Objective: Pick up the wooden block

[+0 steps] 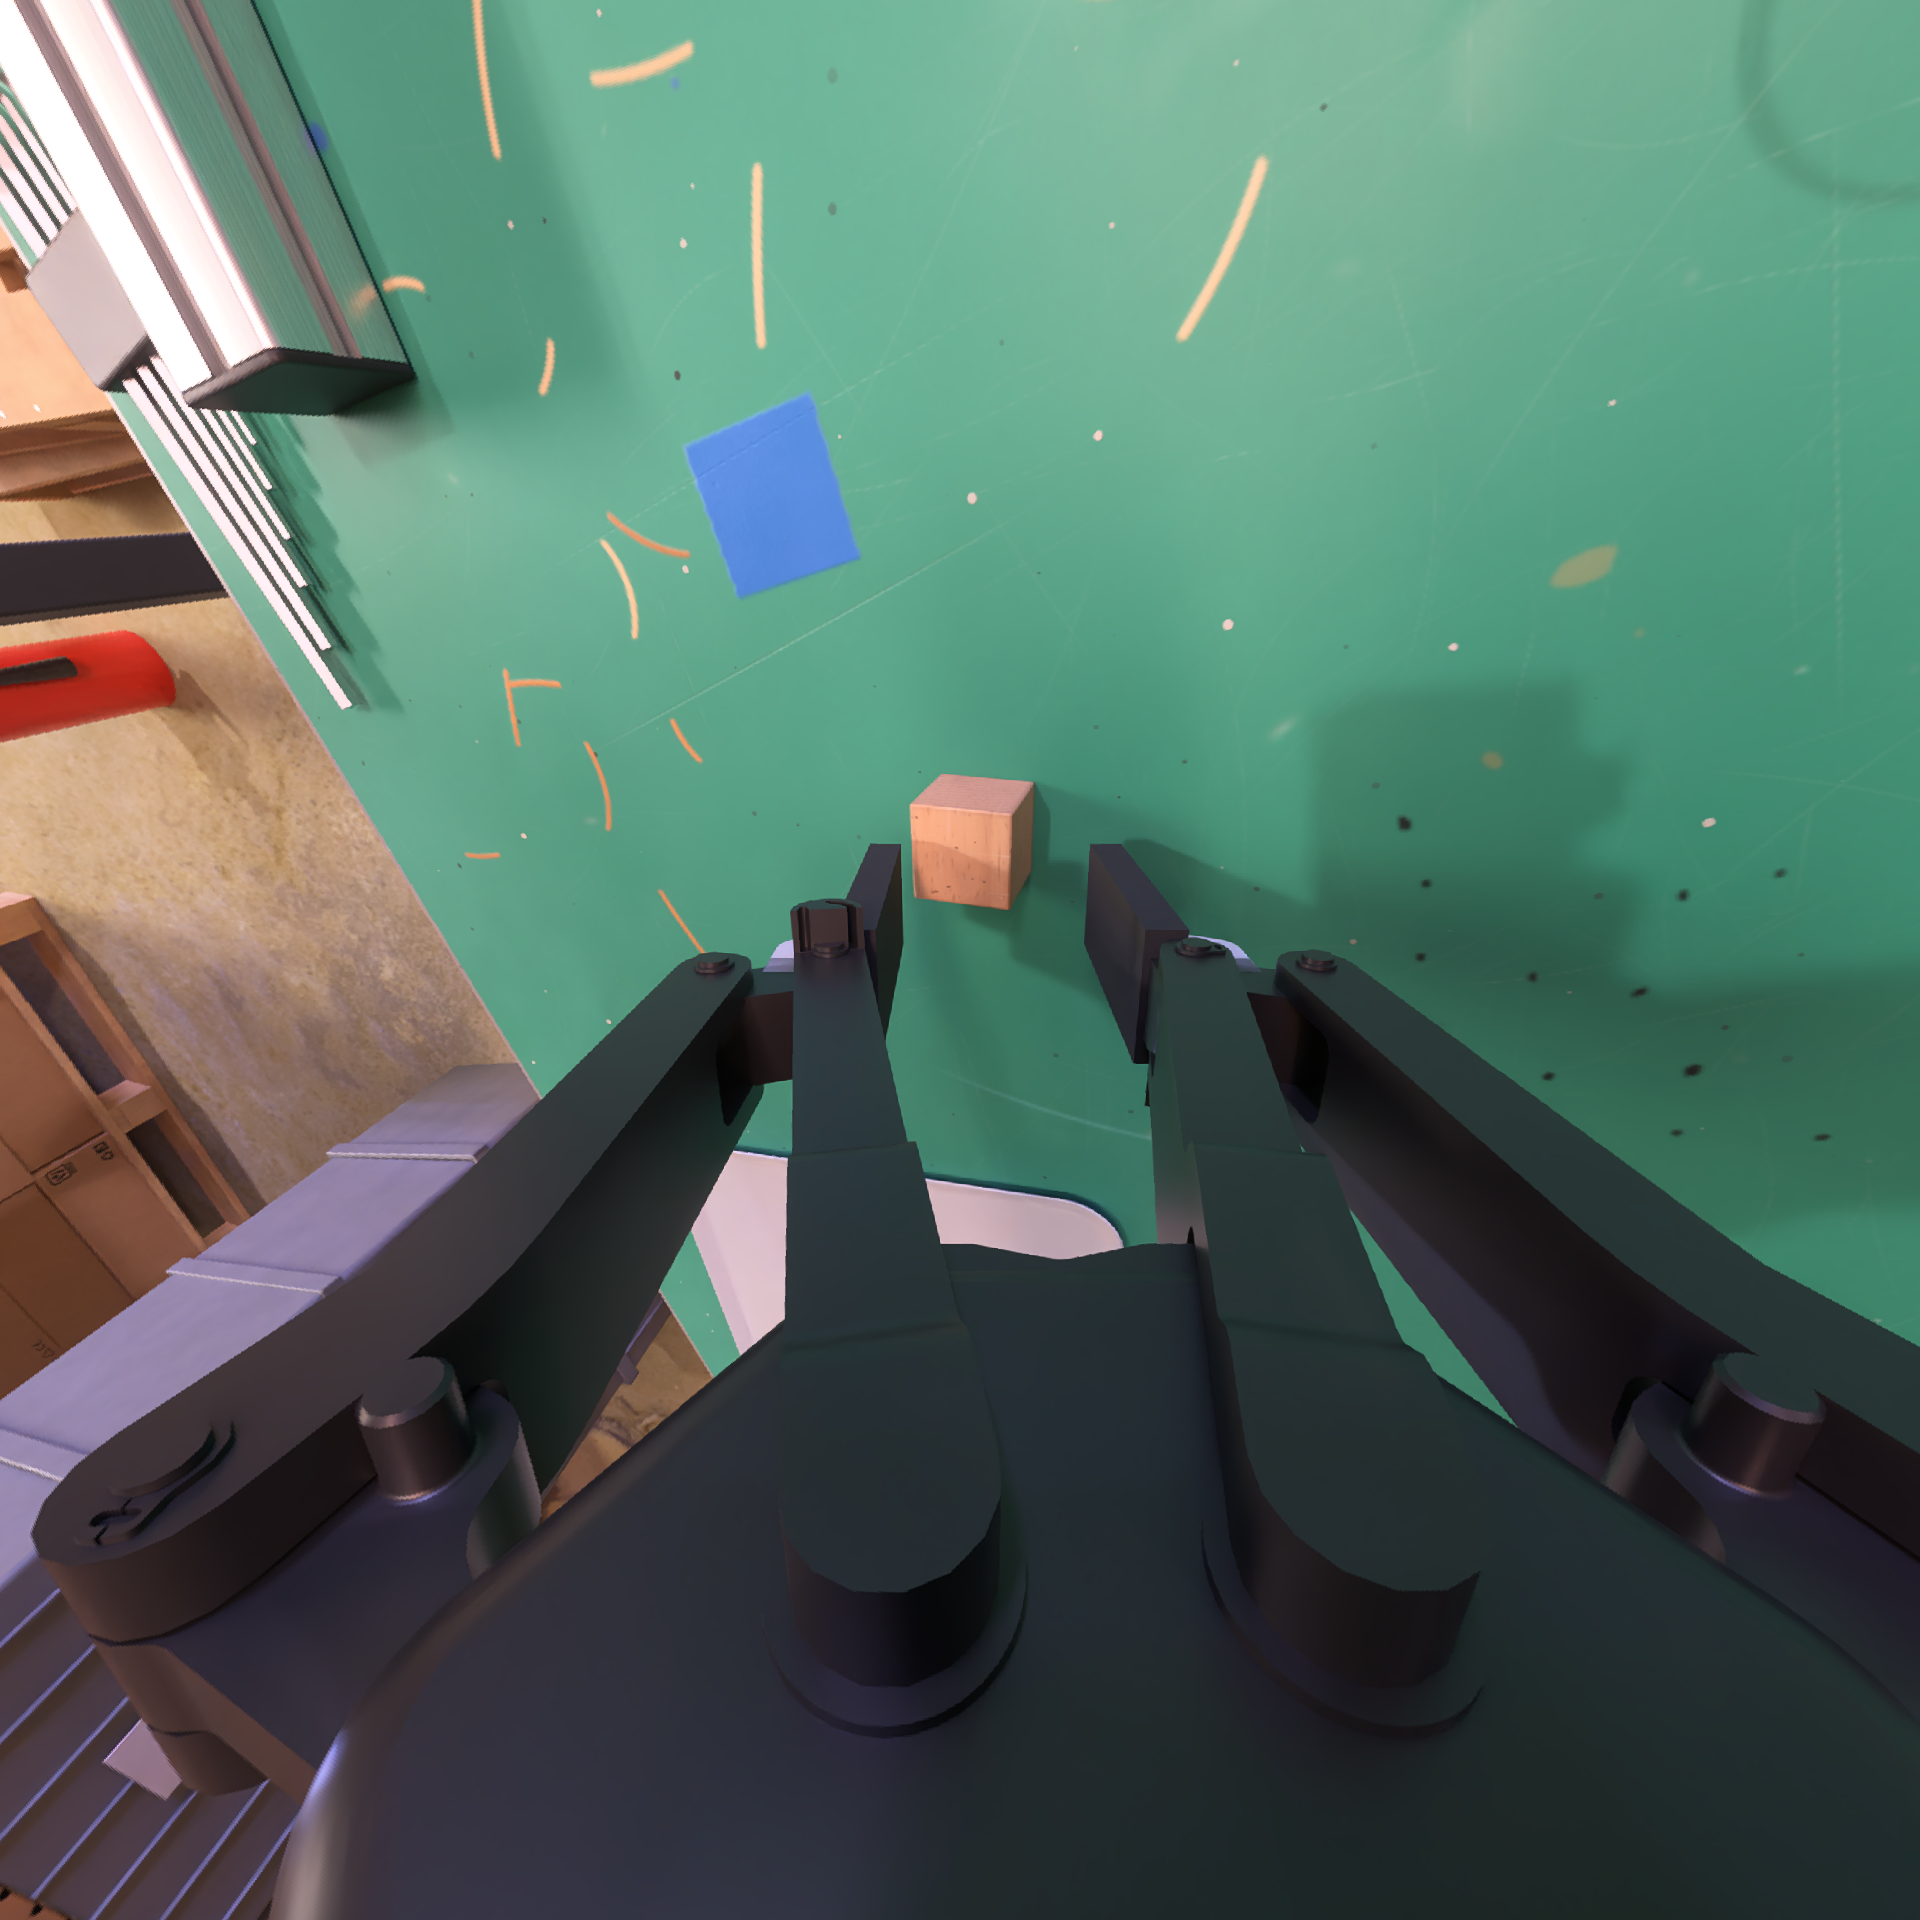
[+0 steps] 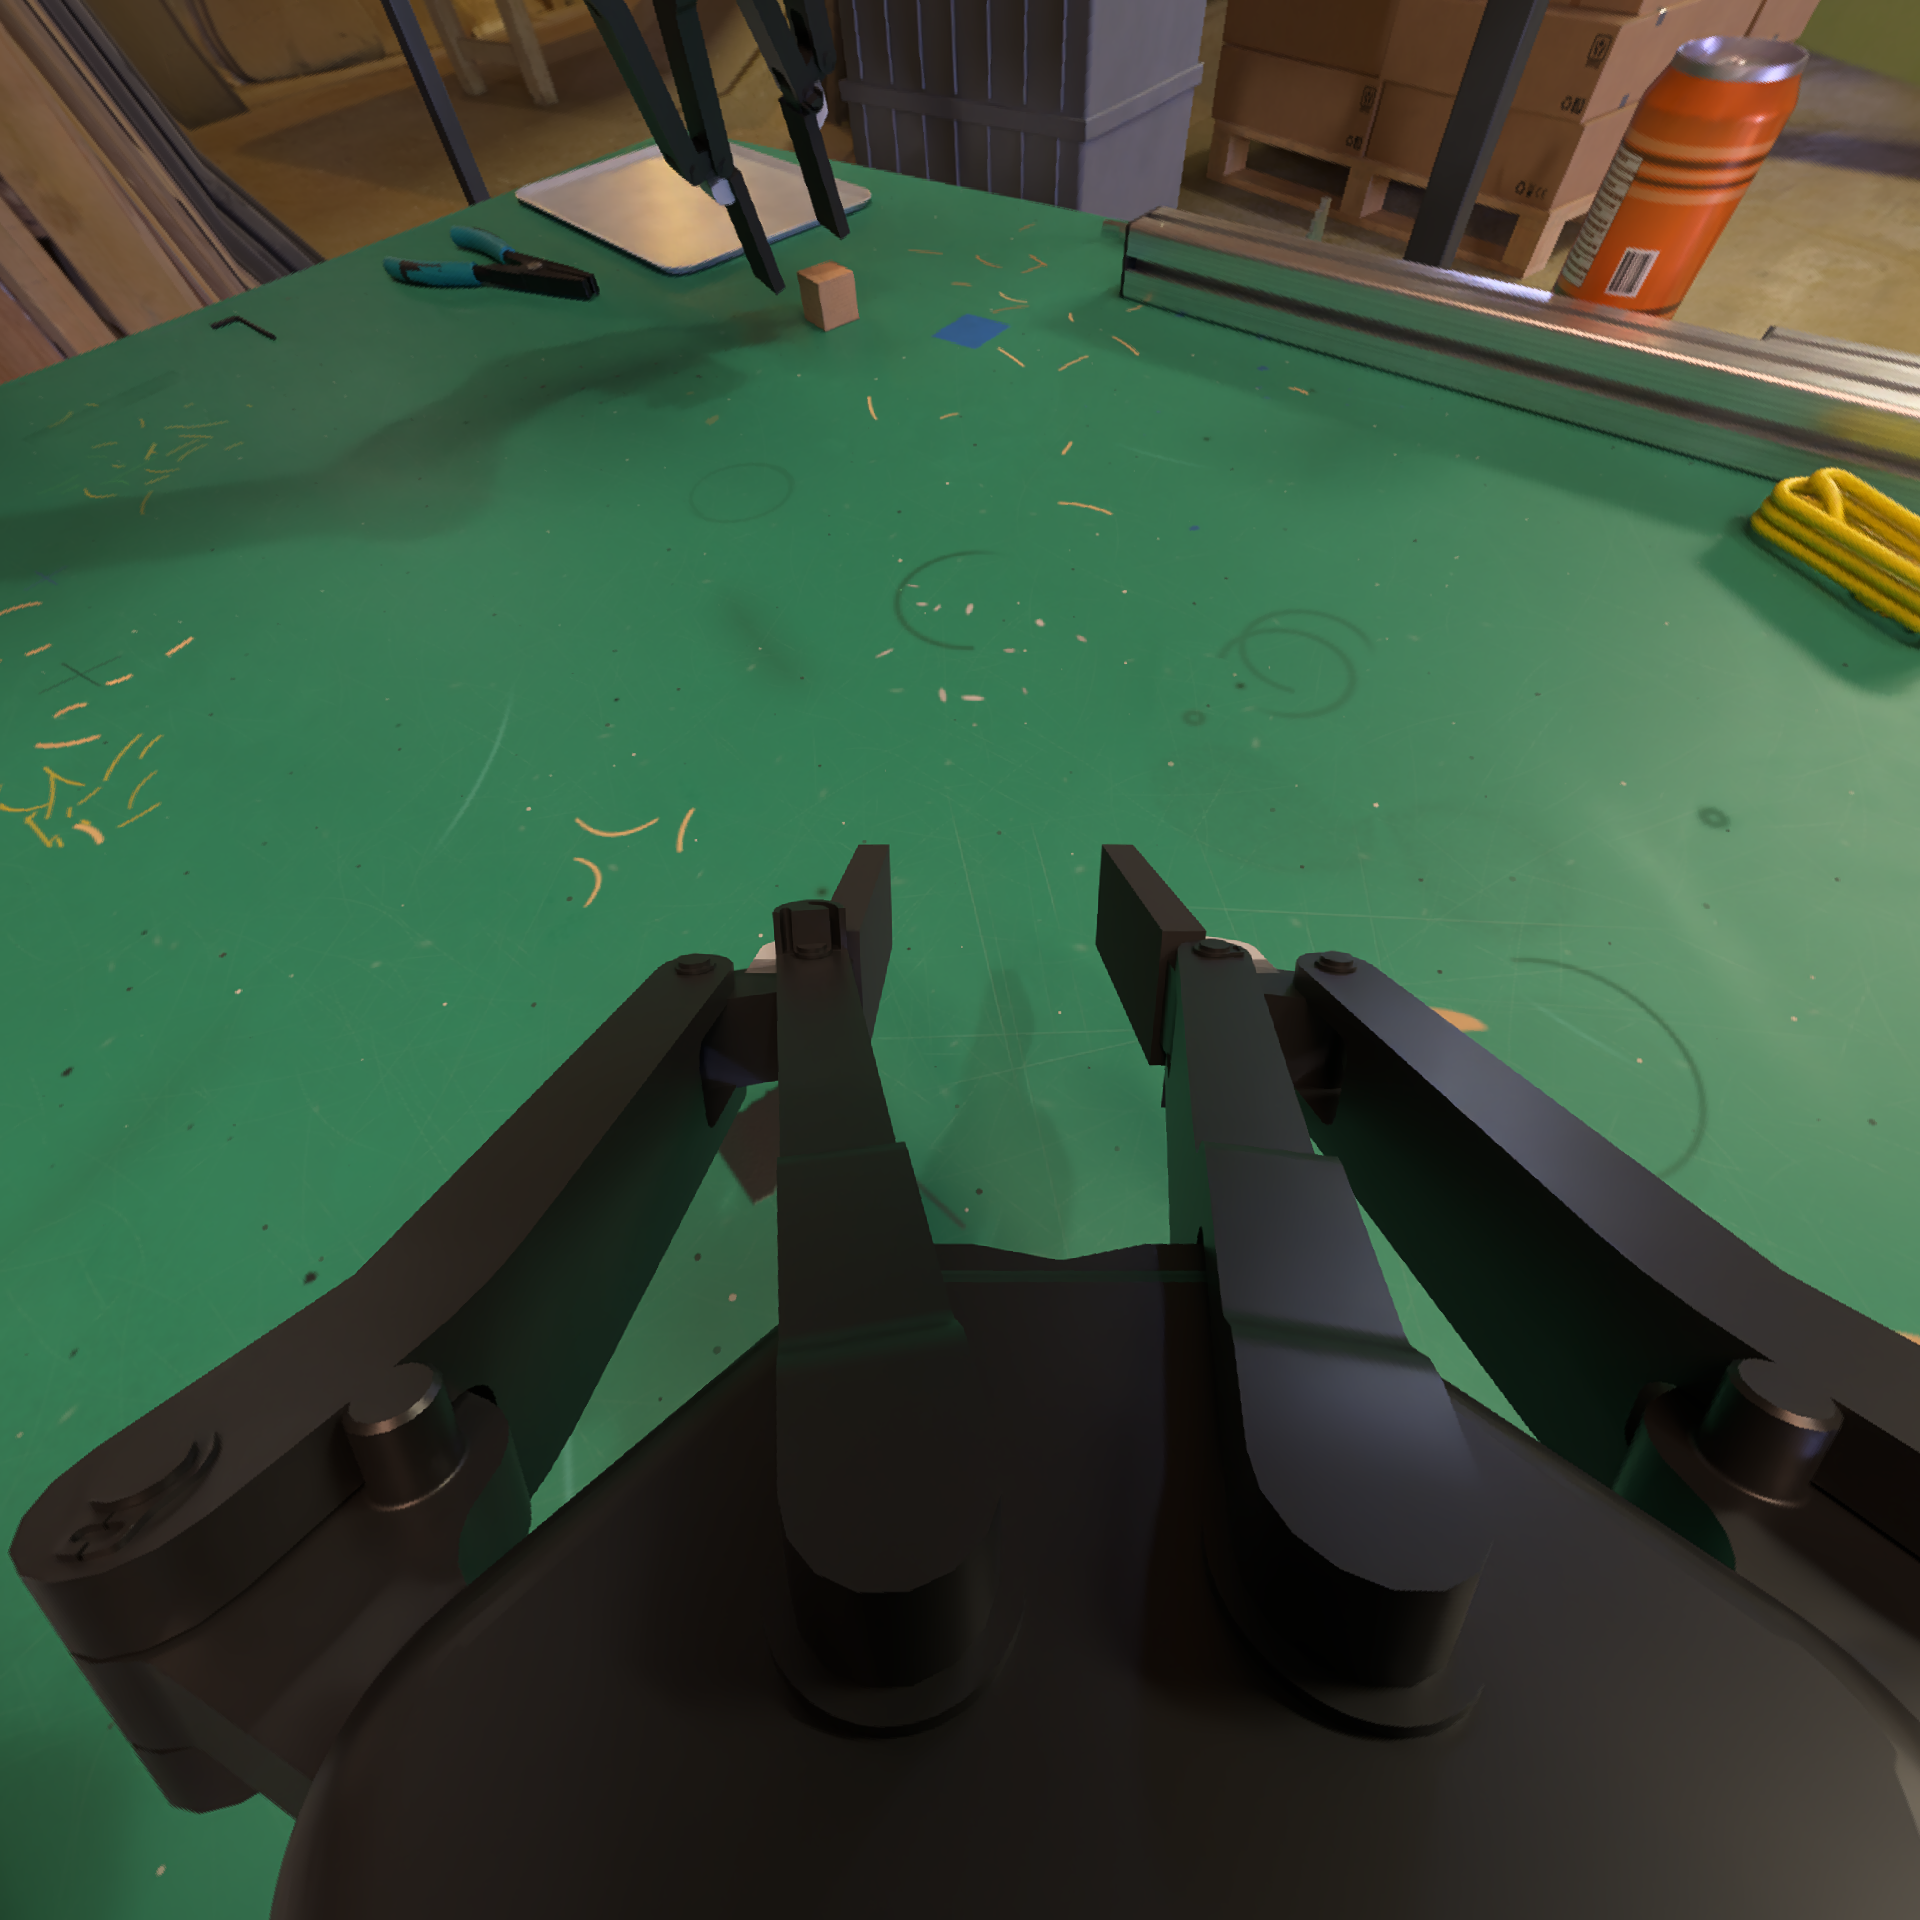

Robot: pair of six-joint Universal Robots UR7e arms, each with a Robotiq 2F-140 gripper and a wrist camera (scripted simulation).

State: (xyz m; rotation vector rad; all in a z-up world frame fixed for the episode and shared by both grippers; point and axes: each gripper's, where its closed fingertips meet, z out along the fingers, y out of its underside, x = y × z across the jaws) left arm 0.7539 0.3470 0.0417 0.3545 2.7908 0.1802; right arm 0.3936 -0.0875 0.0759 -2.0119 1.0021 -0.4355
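A small light wooden block (image 1: pixel 971 842) sits on the green table mat. My left gripper (image 1: pixel 992 868) is open, its fingertips just short of the block, with the block lying ahead of the gap and nearer the left finger. In the right wrist view the block (image 2: pixel 827 295) shows far off, with the left gripper (image 2: pixel 805 260) hanging over it, fingers apart and above the mat. My right gripper (image 2: pixel 995 868) is open and empty over bare mat, far from the block.
A blue square patch (image 1: pixel 771 495) lies beyond the block. A metal tray (image 2: pixel 644 213) and teal-handled pliers (image 2: pixel 488 272) lie near it. An aluminium rail (image 2: pixel 1455 312) runs along the table edge. A yellow rope coil (image 2: pixel 1839 540) lies at right. An orange can (image 2: pixel 1683 171) stands behind the rail.
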